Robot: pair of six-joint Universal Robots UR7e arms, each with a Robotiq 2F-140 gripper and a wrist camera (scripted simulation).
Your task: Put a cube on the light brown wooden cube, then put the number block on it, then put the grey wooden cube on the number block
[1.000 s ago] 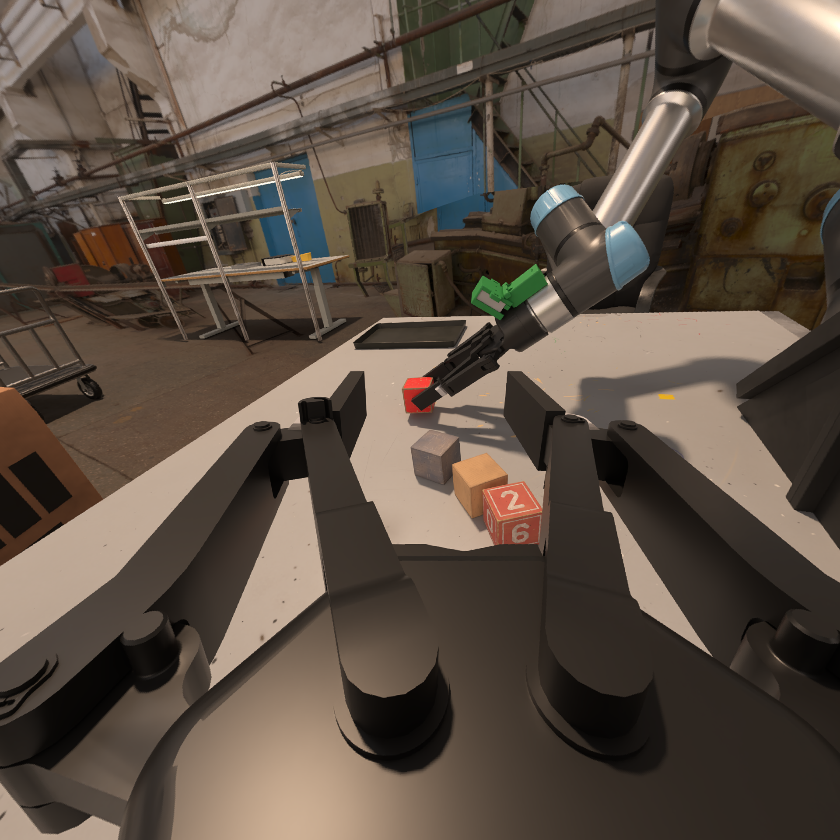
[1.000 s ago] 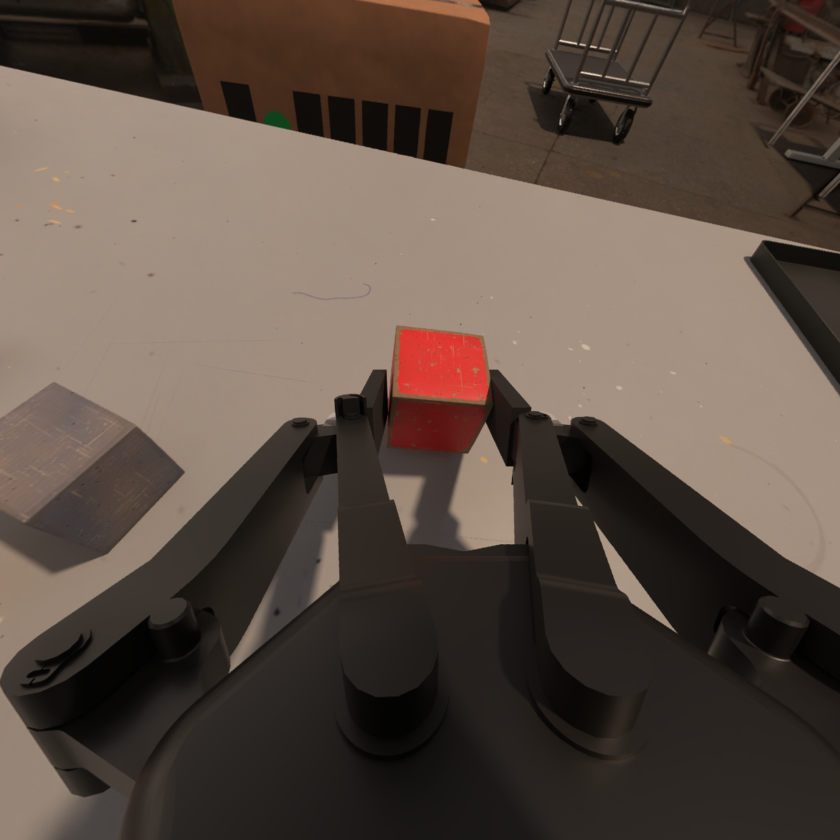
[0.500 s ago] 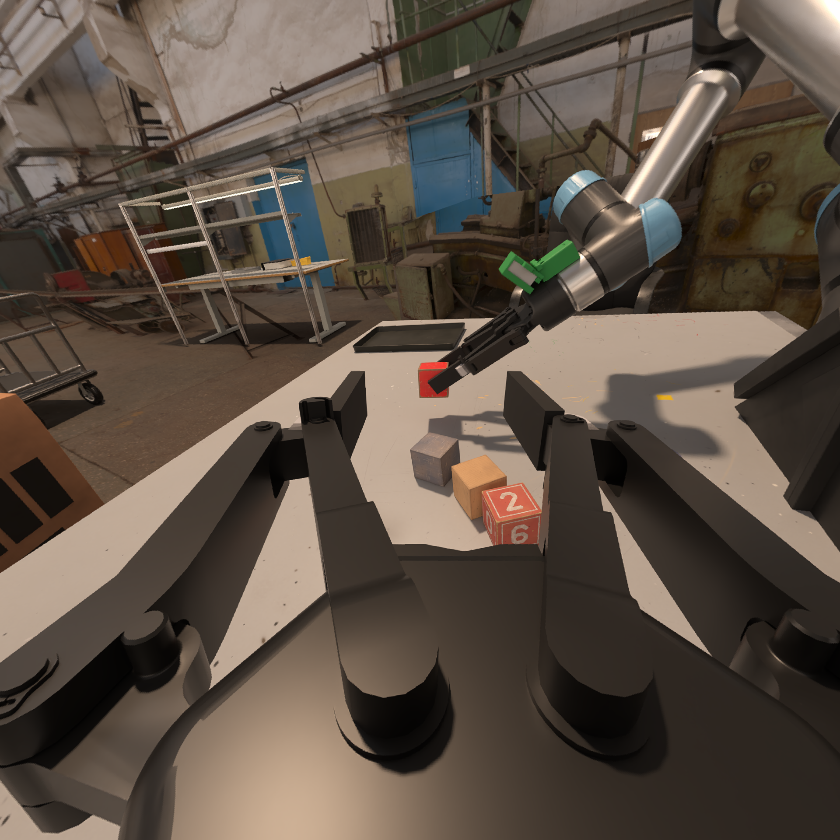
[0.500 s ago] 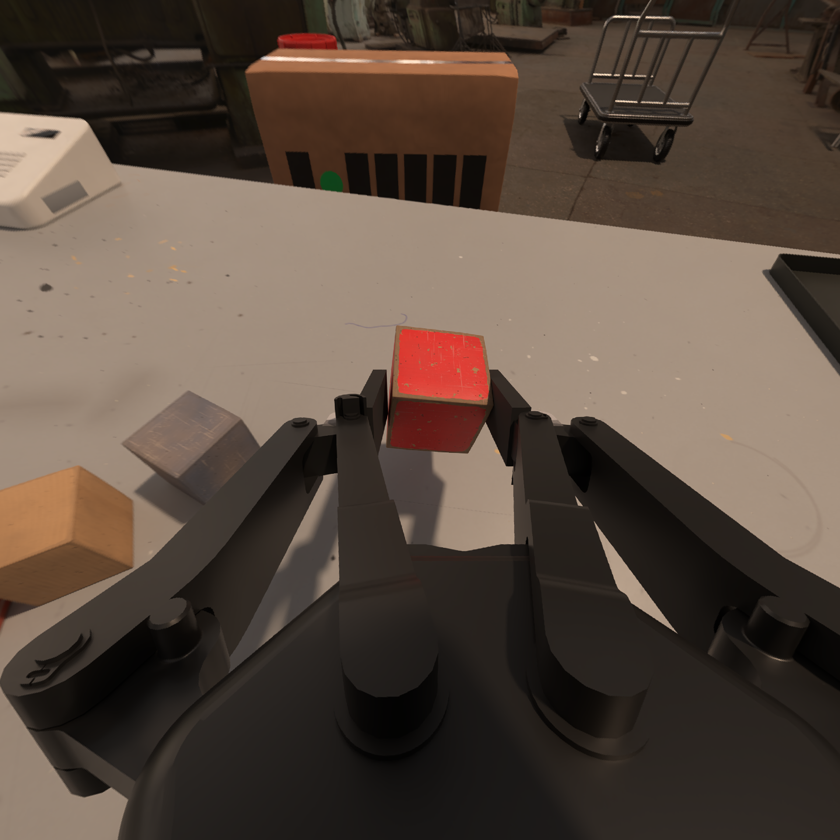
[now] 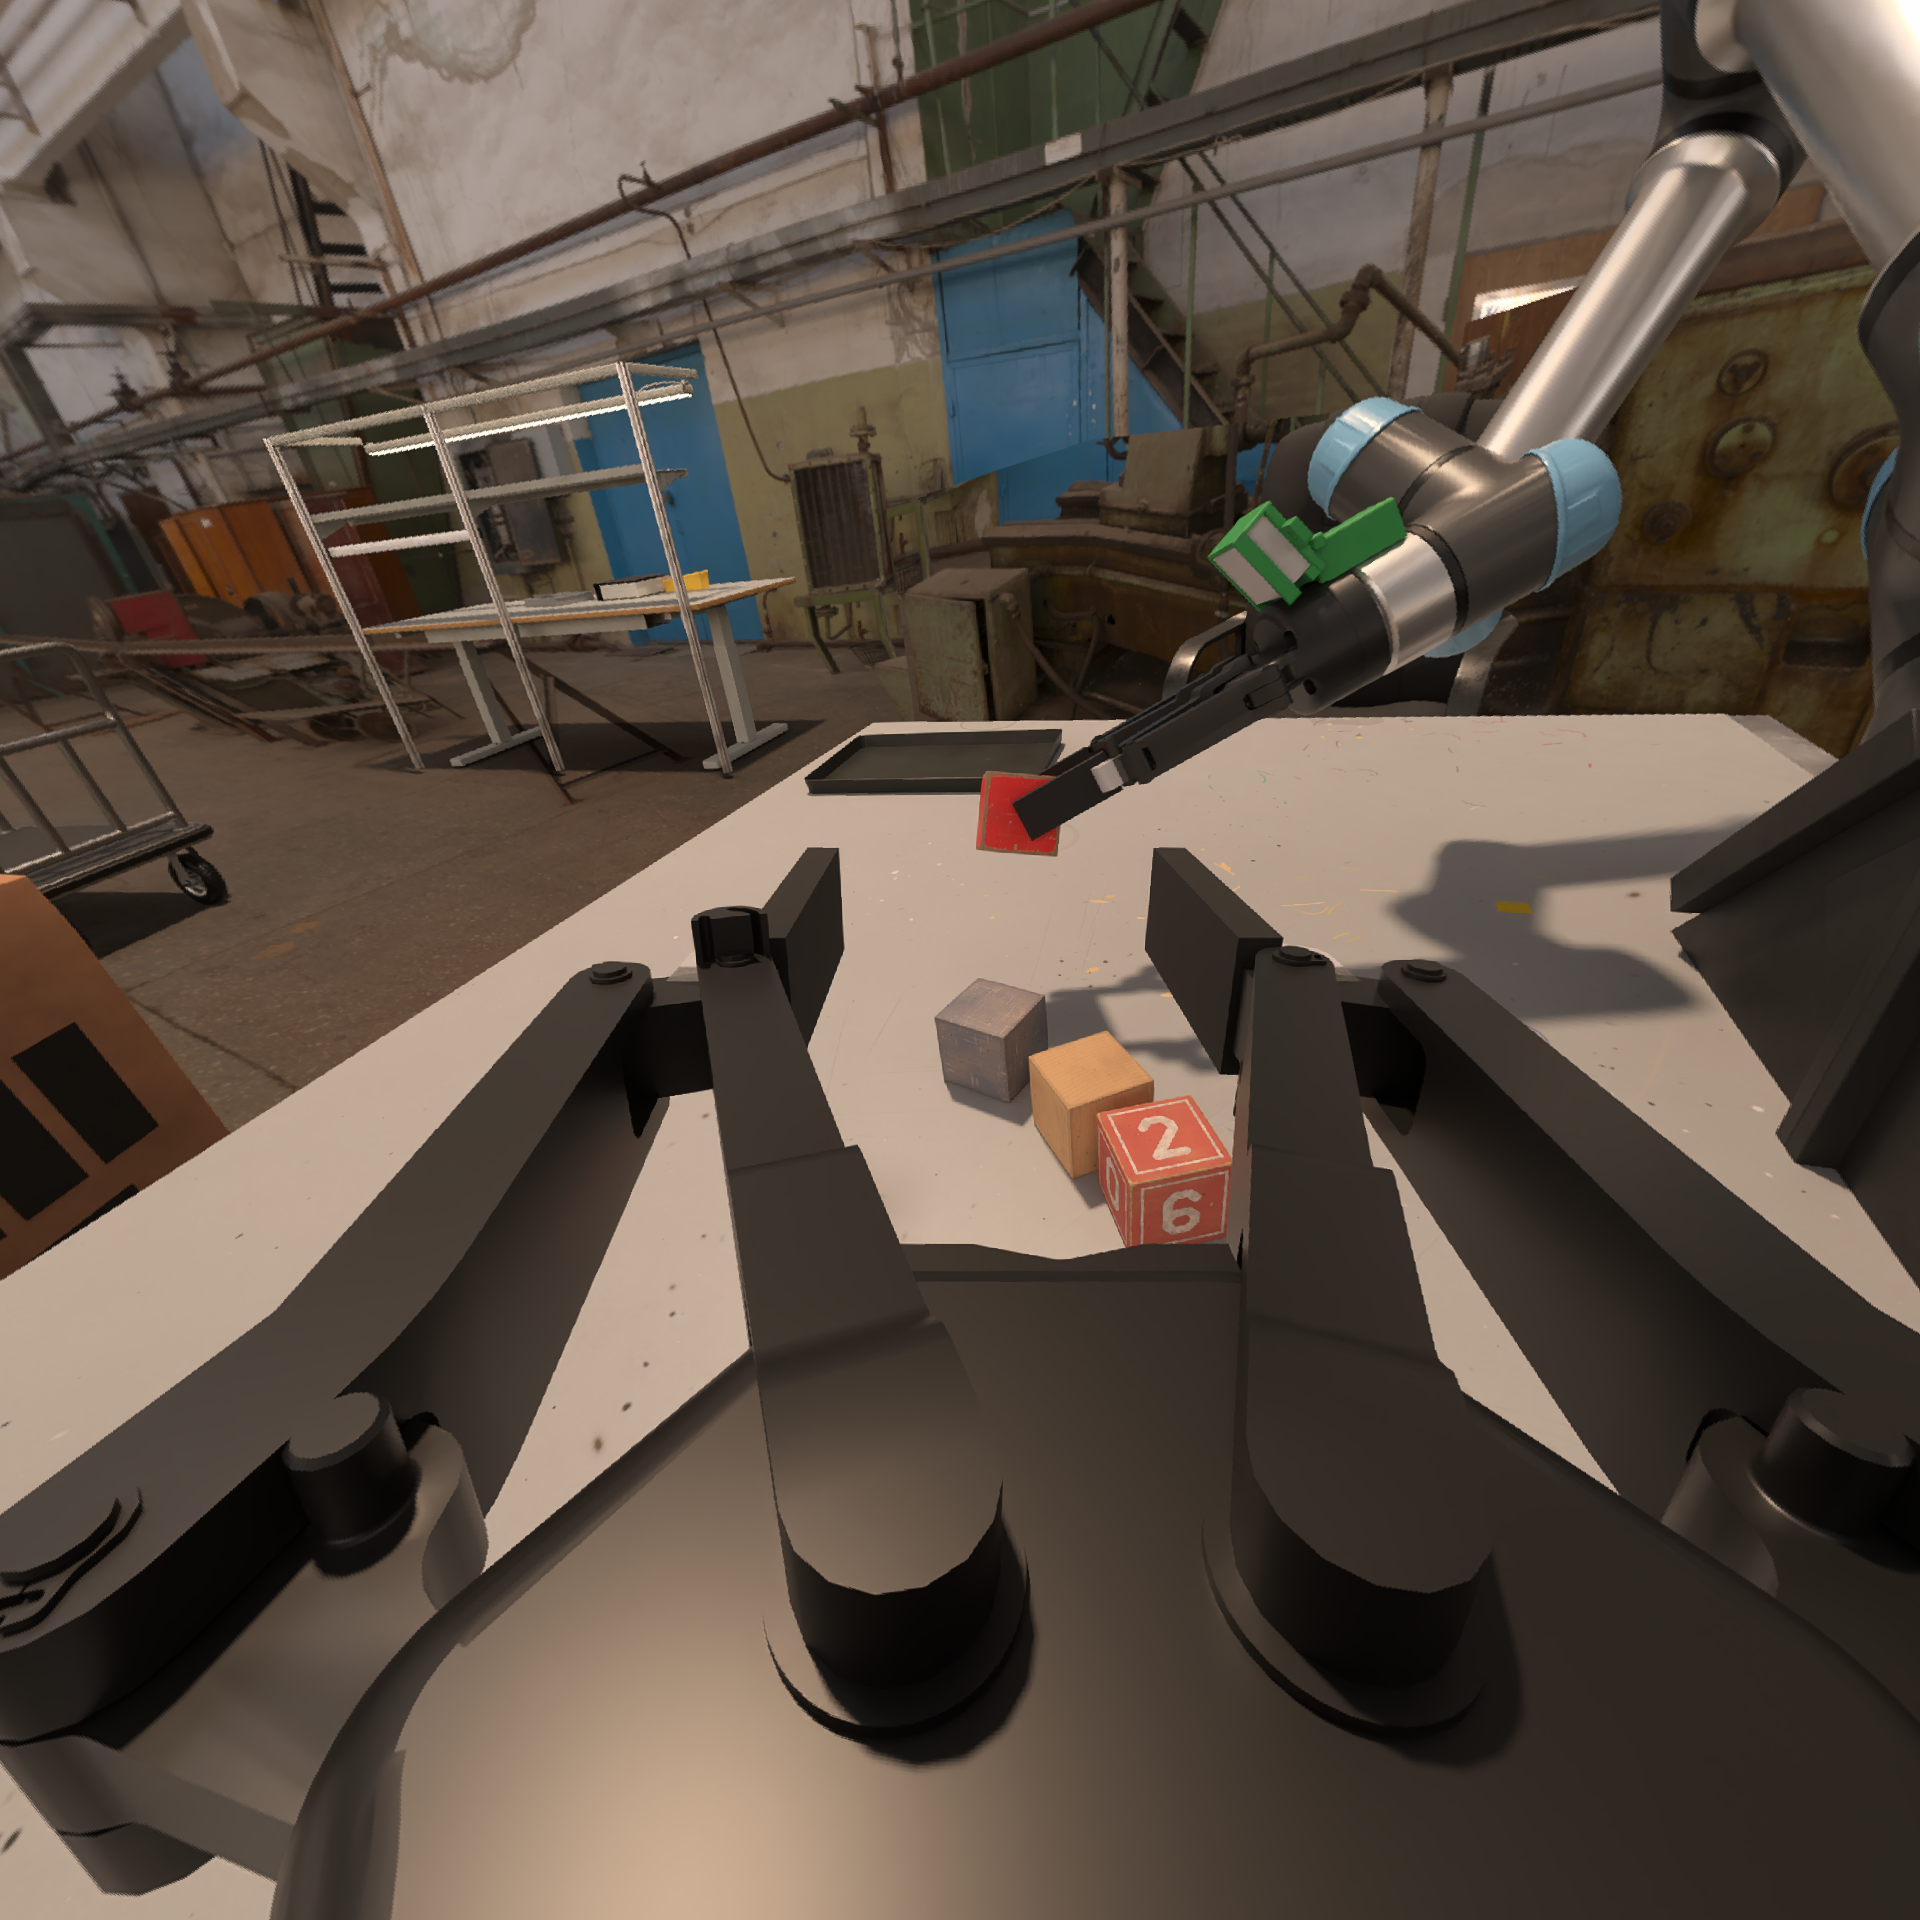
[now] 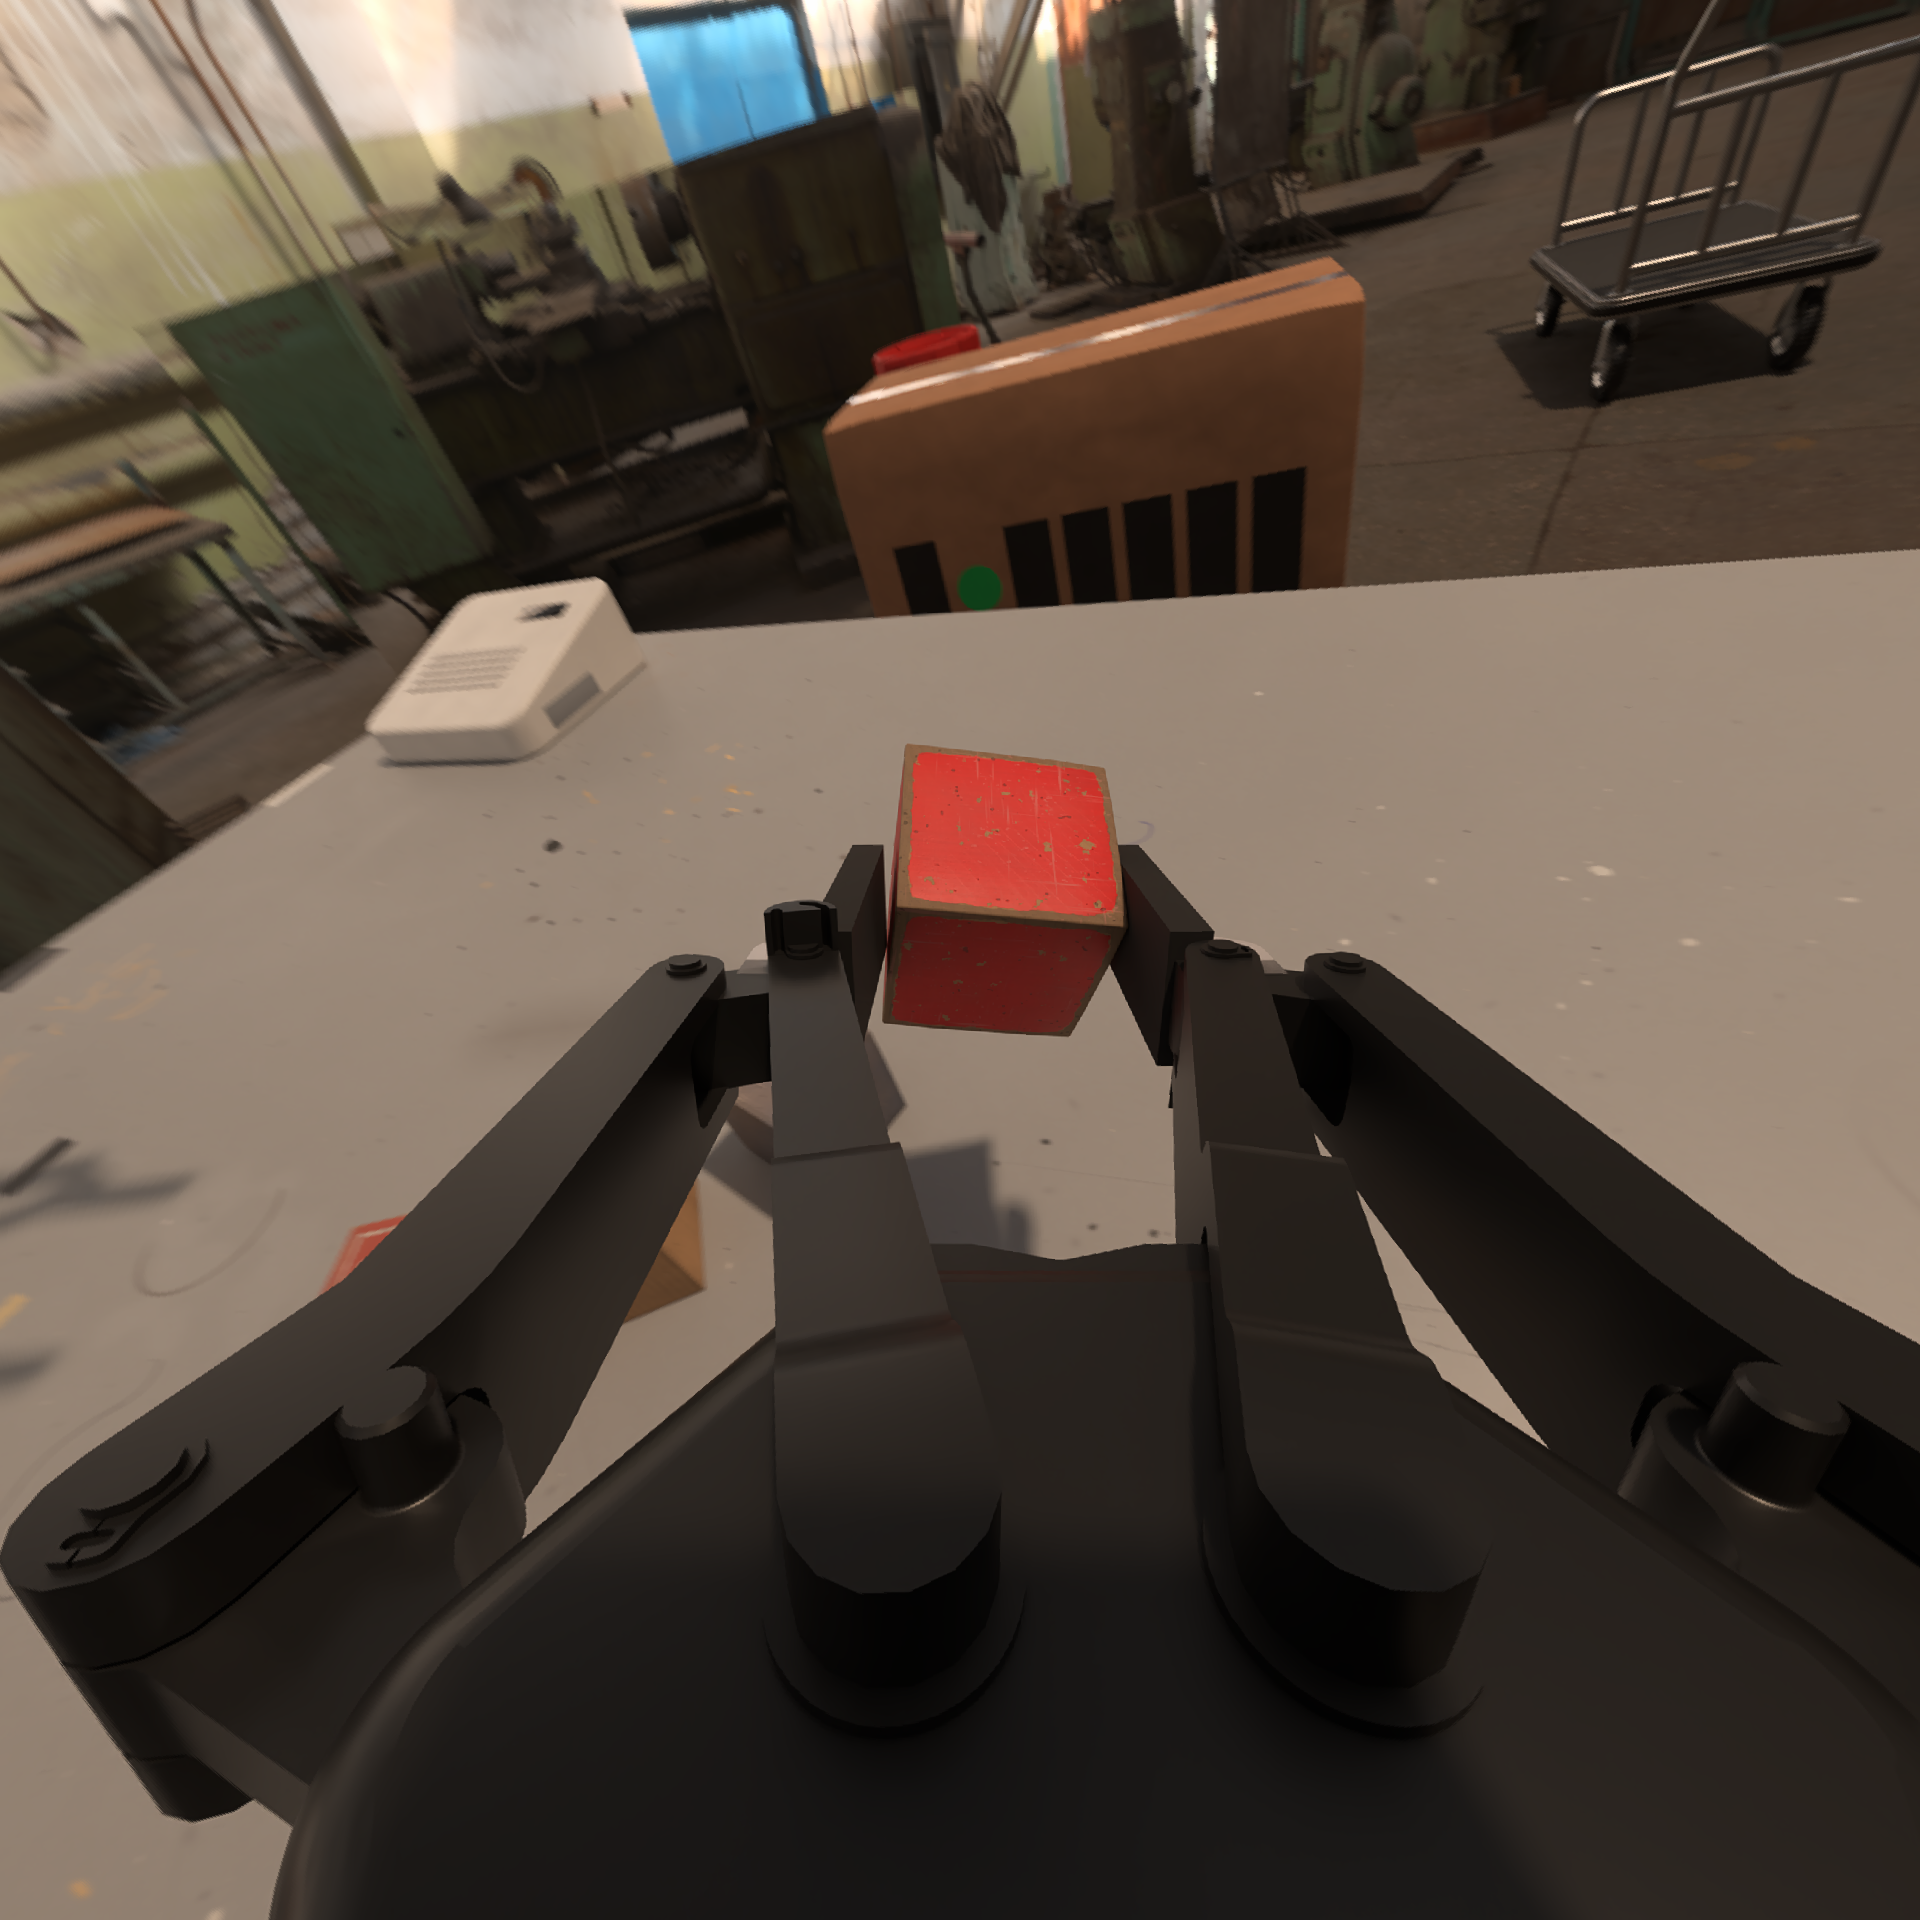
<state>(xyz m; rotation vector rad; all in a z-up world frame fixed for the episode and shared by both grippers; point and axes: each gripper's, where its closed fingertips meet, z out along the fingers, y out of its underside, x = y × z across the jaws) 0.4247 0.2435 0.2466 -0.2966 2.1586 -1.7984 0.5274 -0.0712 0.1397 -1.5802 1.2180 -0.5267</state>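
Note:
My right gripper (image 6: pixel 1003 925) is shut on a red cube (image 6: pixel 1006 894) and holds it in the air above the table; the cube also shows in the left wrist view (image 5: pixel 1008 816). The grey wooden cube (image 5: pixel 987 1039), the light brown wooden cube (image 5: pixel 1086 1107) and the red number block (image 5: pixel 1169 1169) sit in a row on the table, below and nearer than the red cube. My left gripper (image 5: pixel 992 935) is open and empty, hovering above and short of the row. In the right wrist view the light brown cube (image 6: pixel 670 1262) and the number block (image 6: pixel 358 1247) peek out beside the fingers.
A black tray (image 5: pixel 935 764) lies at the far table edge. A white device (image 6: pixel 509 670) sits at a table corner. A brown box (image 6: pixel 1112 457) and a metal cart (image 6: pixel 1704 229) stand on the floor beyond the table. The right arm (image 5: pixel 1455 520) reaches over the table.
My right gripper has lifted the red cube off the table and tilted up, so its view swung from the tabletop toward the room. The left gripper has not moved.

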